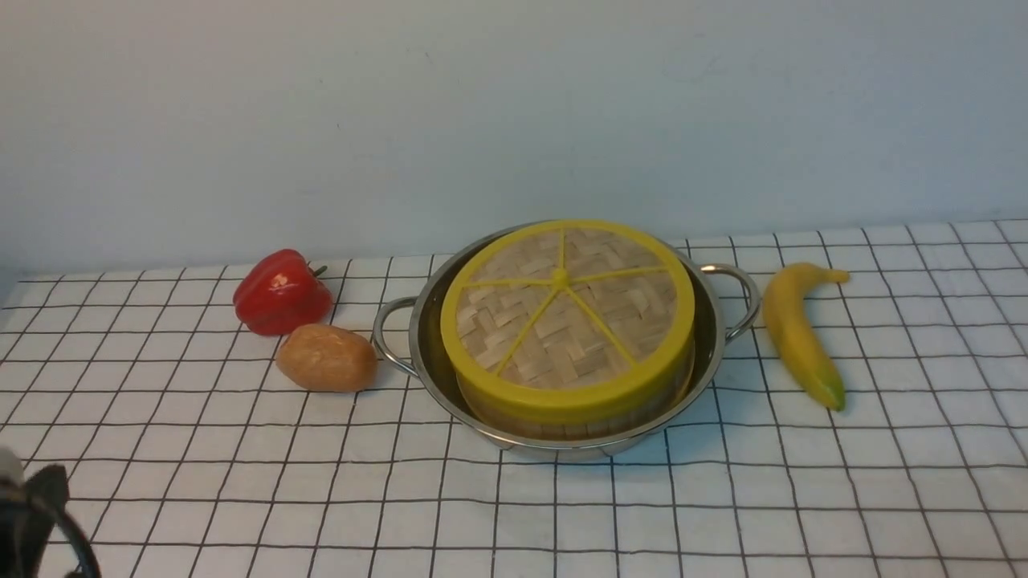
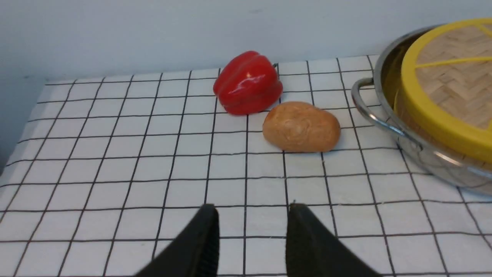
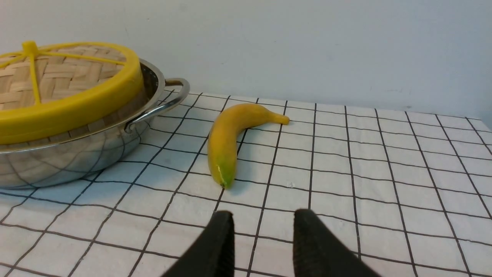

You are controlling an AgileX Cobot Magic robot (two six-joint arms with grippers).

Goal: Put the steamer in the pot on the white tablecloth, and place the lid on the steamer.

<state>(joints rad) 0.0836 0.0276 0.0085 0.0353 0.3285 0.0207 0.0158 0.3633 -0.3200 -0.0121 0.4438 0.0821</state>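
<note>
The shiny pot [image 1: 717,317] stands mid-table on the white tablecloth [image 1: 241,482]. The steamer [image 1: 562,421] sits inside it, only its bamboo wall showing. The woven lid [image 1: 562,309] with yellow rim and spokes lies on top of the steamer, tilted slightly. My left gripper [image 2: 251,209] hovers over bare cloth, left of the pot and nearer me. It is open and holds nothing. My right gripper [image 3: 263,215] hovers over cloth near the banana, also open and empty. A dark part of the left arm [image 1: 36,514] shows in the front view's lower left corner.
A red bell pepper [image 1: 281,291] and a brown potato [image 1: 327,358] lie just left of the pot's handle [image 1: 385,333]. A banana [image 1: 797,329] lies right of the pot. A pale wall runs behind the table.
</note>
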